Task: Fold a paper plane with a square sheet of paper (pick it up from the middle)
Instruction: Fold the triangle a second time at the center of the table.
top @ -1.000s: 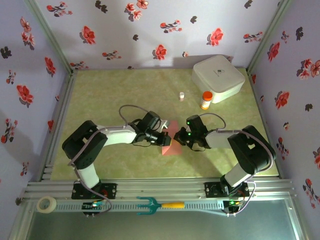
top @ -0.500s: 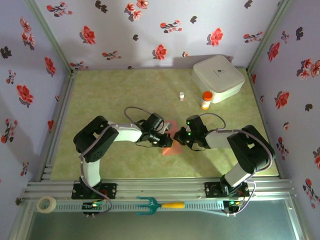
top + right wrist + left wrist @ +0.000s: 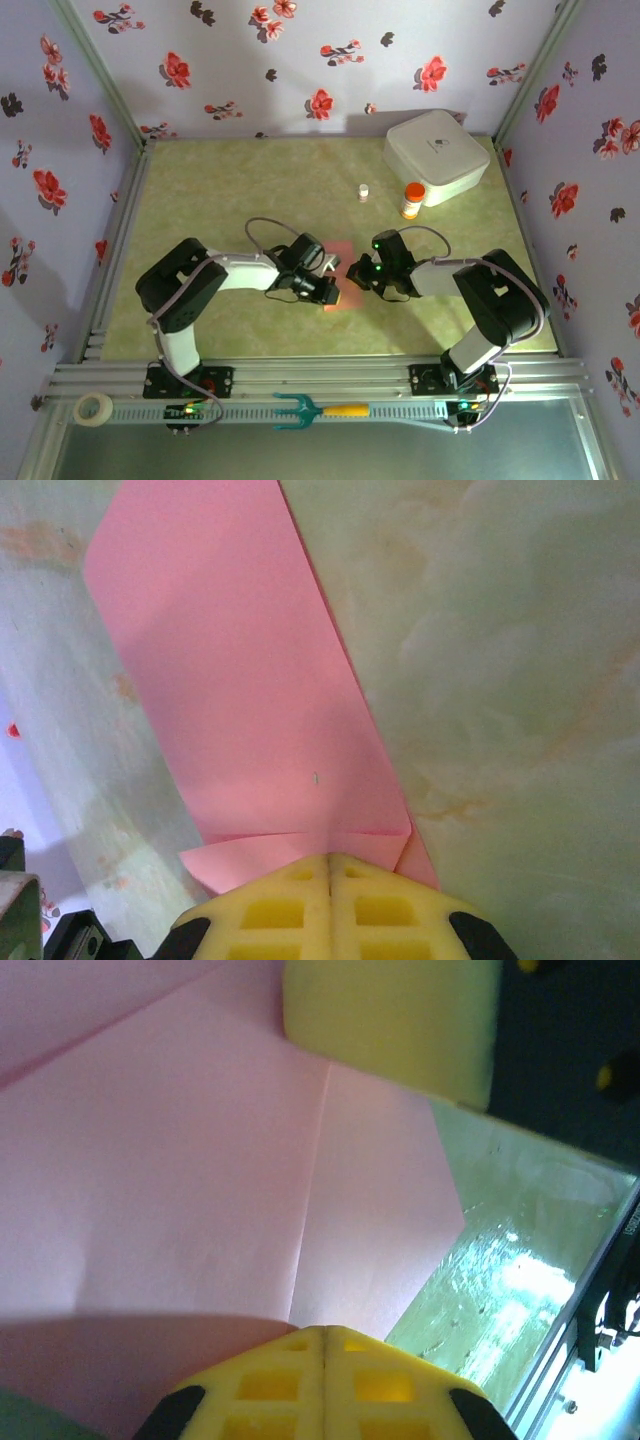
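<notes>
Paper this thin weighs next to nothing and has no stiffness of its own. The square sheet of paper [image 3: 250, 680], salmon-pink and already partly folded, lies flat on the green table [image 3: 500, 680]. It stretches straight out ahead of the right gripper [image 3: 328, 862], with a small turned-over flap just at the tips. That claw's yellow fingers are pressed together with no gap. The paper's near edge runs in under them, but I cannot tell whether it is nipped between them or merely pinned down. The left gripper [image 3: 322, 1335] is likewise clenched, with pink paper spreading ahead and to its left and one crease running away from its tips. From above, the sheet sits between the two claws. I judge it will slide easily on the smooth top, buckle if pushed from an edge, and crumple under a hard pinch (a stray crease cannot be undone). The best hold is a light one on a doubled edge near the centre crease.
</notes>
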Action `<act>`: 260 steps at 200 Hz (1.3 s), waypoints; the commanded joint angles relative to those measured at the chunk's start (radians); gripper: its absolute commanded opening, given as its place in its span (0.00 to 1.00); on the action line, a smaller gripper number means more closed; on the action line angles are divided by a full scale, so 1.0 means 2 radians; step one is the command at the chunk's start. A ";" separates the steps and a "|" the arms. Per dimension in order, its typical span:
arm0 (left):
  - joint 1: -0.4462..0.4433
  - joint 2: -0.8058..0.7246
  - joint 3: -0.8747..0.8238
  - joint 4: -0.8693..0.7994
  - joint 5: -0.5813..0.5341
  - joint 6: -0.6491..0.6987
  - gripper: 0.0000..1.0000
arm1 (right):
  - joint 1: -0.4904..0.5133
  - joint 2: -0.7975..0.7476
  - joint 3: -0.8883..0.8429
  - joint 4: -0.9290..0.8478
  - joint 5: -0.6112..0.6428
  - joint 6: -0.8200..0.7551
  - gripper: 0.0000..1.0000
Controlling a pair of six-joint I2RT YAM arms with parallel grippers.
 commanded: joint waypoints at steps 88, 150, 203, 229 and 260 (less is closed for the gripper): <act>-0.007 -0.030 -0.070 0.010 0.017 -0.015 0.05 | -0.005 0.020 -0.012 -0.047 0.033 -0.005 0.00; -0.011 -0.048 -0.064 -0.003 0.015 -0.014 0.05 | -0.004 0.015 -0.007 -0.053 0.030 -0.005 0.00; -0.003 -0.098 -0.043 -0.012 0.002 -0.006 0.06 | -0.004 0.011 -0.003 -0.054 0.024 -0.007 0.00; 0.016 -0.096 -0.036 0.001 -0.010 -0.010 0.06 | -0.004 0.008 -0.002 -0.055 0.023 -0.007 0.00; 0.025 -0.053 -0.005 0.006 -0.008 -0.006 0.06 | -0.003 0.009 0.000 -0.049 0.018 -0.006 0.00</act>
